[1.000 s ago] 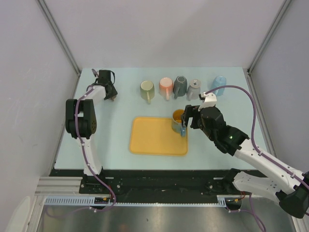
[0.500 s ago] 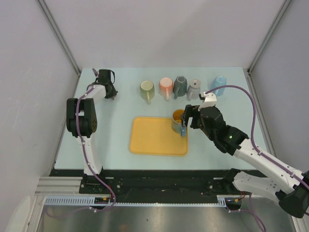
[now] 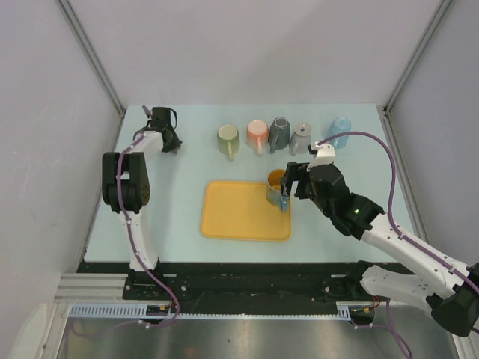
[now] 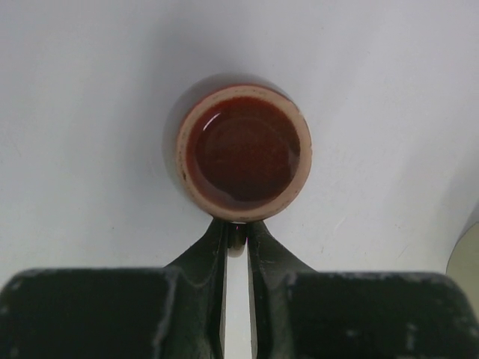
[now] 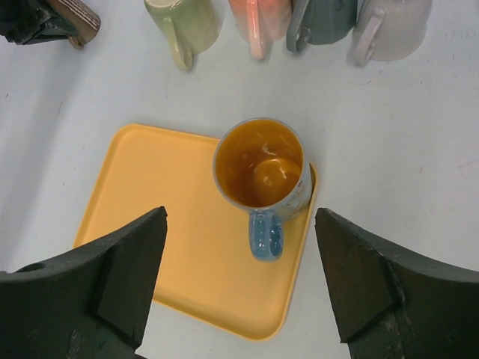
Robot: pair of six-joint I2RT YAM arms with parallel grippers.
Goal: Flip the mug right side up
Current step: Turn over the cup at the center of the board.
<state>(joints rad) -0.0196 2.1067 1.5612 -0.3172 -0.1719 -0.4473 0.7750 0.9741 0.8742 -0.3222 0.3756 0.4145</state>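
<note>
R gripper (image 5: 239, 217) fingers spread wide, nothing held; upright orange-lined mug (image 5: 262, 168) sits btwn & just ahead of them on yellow tray (image 5: 150, 202). Farther, L gripper (image 4: 237, 228) pinched shut on handle of red-brown mug (image 4: 243, 153), just beyond fingertips.

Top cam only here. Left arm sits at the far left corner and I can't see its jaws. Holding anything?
Observer: Yes. Left wrist view: the left jaws are shut on the handle of a dark red mug.
Operator: Which way up is it?
Observer: Can't tell. The end facing that camera is a glossy red disc inside a pale ring.
Operator: Right jaws?
Observer: Right wrist view: wide open, over the orange-lined mug on the tray, touching neither.
</note>
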